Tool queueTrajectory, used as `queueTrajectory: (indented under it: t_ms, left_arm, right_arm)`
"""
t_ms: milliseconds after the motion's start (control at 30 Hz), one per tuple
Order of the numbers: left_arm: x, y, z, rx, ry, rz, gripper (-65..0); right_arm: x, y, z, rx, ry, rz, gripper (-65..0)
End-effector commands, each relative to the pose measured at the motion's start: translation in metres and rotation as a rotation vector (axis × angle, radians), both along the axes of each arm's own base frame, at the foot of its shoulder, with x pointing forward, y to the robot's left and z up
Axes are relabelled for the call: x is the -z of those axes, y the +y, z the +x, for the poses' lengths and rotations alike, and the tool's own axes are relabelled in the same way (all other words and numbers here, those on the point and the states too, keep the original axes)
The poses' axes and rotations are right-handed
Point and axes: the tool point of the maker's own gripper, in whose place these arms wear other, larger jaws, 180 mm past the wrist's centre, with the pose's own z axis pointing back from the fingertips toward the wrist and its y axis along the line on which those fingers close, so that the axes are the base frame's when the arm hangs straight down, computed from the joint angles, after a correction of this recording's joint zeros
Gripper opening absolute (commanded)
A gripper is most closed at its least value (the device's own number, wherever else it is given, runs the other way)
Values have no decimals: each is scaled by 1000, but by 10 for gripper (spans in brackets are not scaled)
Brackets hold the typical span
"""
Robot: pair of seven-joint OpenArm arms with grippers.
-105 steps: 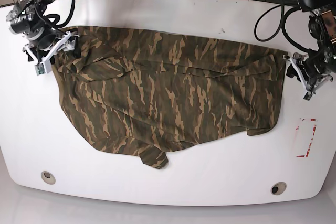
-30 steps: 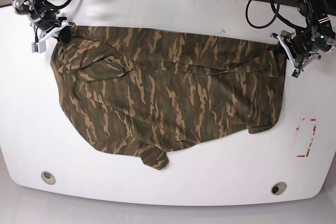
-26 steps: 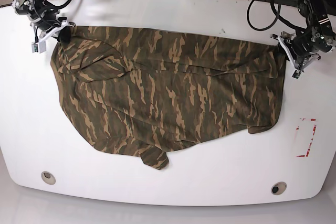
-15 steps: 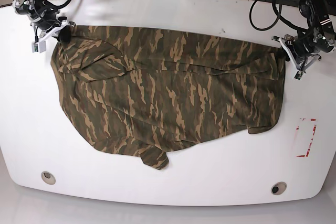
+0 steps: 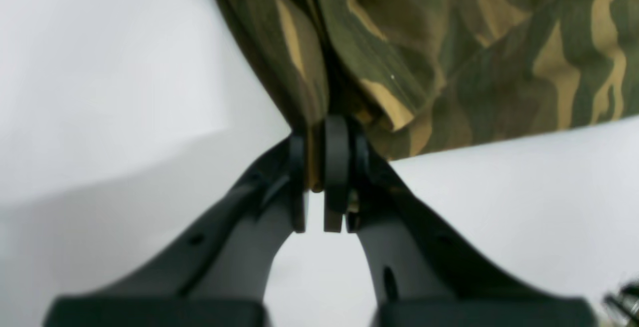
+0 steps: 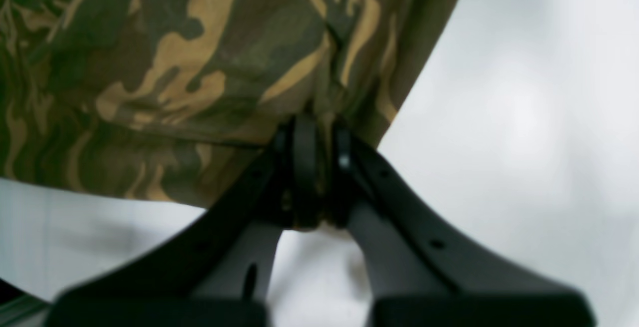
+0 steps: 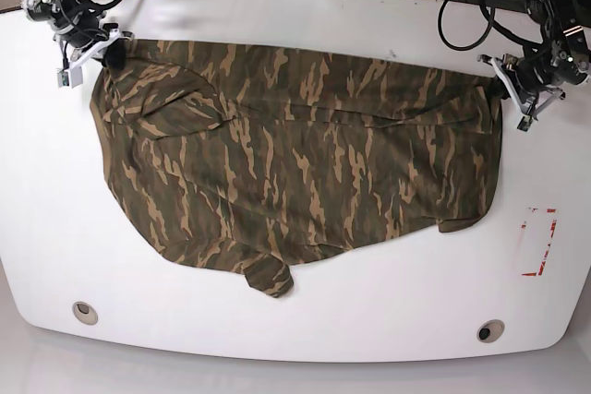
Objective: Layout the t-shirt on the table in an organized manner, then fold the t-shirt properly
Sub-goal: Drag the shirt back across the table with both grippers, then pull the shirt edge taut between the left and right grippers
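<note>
Shirt position: the t-shirt (image 7: 295,159) is spread across the surface (image 7: 305,320), stretched between the two sets of fingers, its long axis running from one to the other
Left fingers: the left gripper (image 7: 513,99) is seen closed, a fold of the hem corner pinched between its pads (image 5: 337,167); the cloth fans away ahead of the fingers
Right fingers: the right gripper (image 7: 88,51) is seen clamped shut on the opposite corner (image 6: 309,167), cloth again lying ahead of the fingers
Nearer arm: neither; each is at its own end
Coming move: judged to be a drag of the shirt across the table, both grippers moving together
Material: soft, limp camouflage cloth, creased near both grips; one sleeve is bunched at the near edge
Surface: glossy, white, smooth
</note>
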Motion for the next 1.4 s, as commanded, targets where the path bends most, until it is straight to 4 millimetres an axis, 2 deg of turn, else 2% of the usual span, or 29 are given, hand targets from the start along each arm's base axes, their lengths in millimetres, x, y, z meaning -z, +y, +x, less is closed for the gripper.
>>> queueTrajectory:
  t_ms: [0, 400, 600, 967, 1133, 1233, 1367]
  left_arm:
    - [-8, 16, -9, -2, 16, 64, -633]
    - [-14, 32, -52, -25, 58, 122, -633]
    - [-13, 40, -71, -44, 89, 136, -631]
    - [-12, 39, -76, -37, 104, 138, -624]
    - [-17, 39, -74, -25, 112, 162, -543]
    - [-29, 37, -65, -9, 94, 191, -472]
    - [-42, 36, -57, 2, 83, 227, -410]
  right_arm:
    - [-12, -7, -1, -20, -17, -45, -650]
    - [-9, -7, -32, -34, 47, -68, -650]
    - [-14, -6, -44, -54, 64, -93, -650]
    - [-24, 10, -42, -77, 35, -103, -645]
    - [-24, 11, -40, -76, 29, -102, -645]
    - [-24, 11, -40, -77, 28, -101, -645]
    - [-25, 11, -39, -77, 26, -103, -645]
